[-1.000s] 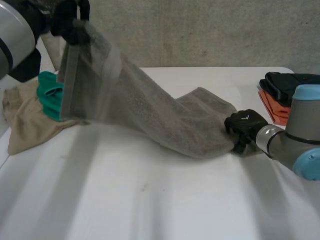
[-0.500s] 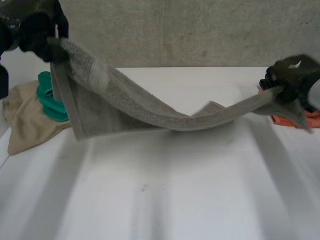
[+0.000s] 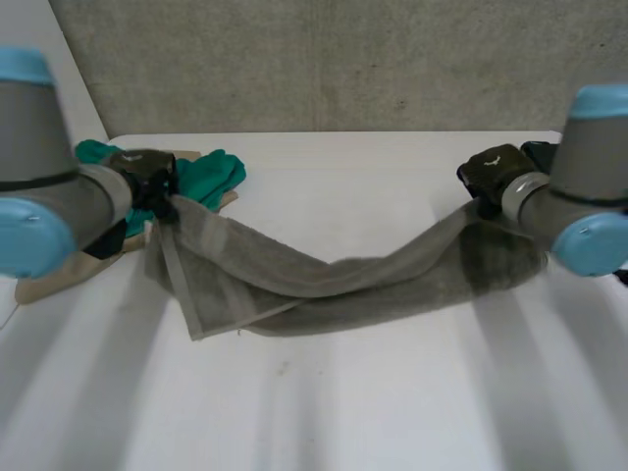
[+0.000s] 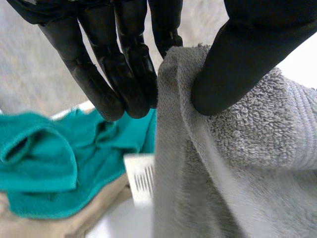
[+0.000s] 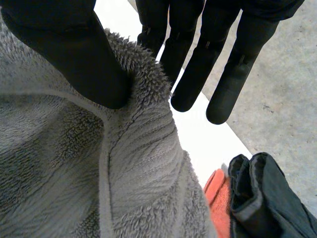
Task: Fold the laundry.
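Because each hand has one end of the towel (image 3: 324, 289), you see it stretched between them across the table (image 3: 334, 412), and its middle sags down and seems to rest on the white top; I judge this hold is meant to spread the towel flat before the first fold. Your left hand (image 3: 149, 183) pinches its end, the thumb (image 4: 233, 69) pressing the towel edge against almost straight fingers (image 4: 116, 79), just beside the green cloth (image 3: 214, 173) (a beige cloth (image 3: 44, 280) lies under that one). Your right hand (image 3: 494, 173) pinches the other end in the same way, thumb on the pile and fingers nearly straight behind the edge, near a dark and orange stack (image 5: 247, 193). The part near the left hand hangs doubled, so the towel is not yet flat.
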Motion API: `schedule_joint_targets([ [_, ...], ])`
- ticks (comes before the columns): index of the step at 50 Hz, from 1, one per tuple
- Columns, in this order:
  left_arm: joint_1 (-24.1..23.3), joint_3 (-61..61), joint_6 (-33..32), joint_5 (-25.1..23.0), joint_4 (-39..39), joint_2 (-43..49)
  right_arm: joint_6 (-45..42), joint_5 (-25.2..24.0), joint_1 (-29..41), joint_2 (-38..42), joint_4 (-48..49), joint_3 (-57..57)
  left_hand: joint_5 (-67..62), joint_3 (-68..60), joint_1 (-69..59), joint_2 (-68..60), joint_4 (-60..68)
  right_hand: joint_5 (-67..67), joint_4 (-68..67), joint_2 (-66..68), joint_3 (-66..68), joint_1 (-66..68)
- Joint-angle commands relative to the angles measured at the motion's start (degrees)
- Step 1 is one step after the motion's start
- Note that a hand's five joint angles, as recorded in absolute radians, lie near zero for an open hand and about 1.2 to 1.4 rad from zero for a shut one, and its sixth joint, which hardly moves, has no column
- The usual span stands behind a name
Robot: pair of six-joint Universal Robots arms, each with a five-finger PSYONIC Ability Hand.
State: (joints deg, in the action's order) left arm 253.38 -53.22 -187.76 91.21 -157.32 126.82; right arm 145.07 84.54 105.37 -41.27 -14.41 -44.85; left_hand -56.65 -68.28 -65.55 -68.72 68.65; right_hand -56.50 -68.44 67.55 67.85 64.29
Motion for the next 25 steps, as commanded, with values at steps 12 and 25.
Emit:
schedule_joint_targets([
  [12, -3.51, 22.65, -4.27, 4.15, 1.93, 16.89, 1.01, 8.09, 5.63, 0.4, 25.04, -11.13, 56.65, 58.28, 55.55, 58.72, -58.65, -13.5, -11.56, 12.45, 12.15, 15.71],
  [25, -5.97, -16.28, -13.51, 1.08, -3.51, -7.19, 1.35, 6.95, 4.32, -3.38, 24.43, -18.6, 39.33, 40.95, 38.23, 41.39, -41.32, -13.5, -11.56, 12.45, 12.15, 15.71],
])
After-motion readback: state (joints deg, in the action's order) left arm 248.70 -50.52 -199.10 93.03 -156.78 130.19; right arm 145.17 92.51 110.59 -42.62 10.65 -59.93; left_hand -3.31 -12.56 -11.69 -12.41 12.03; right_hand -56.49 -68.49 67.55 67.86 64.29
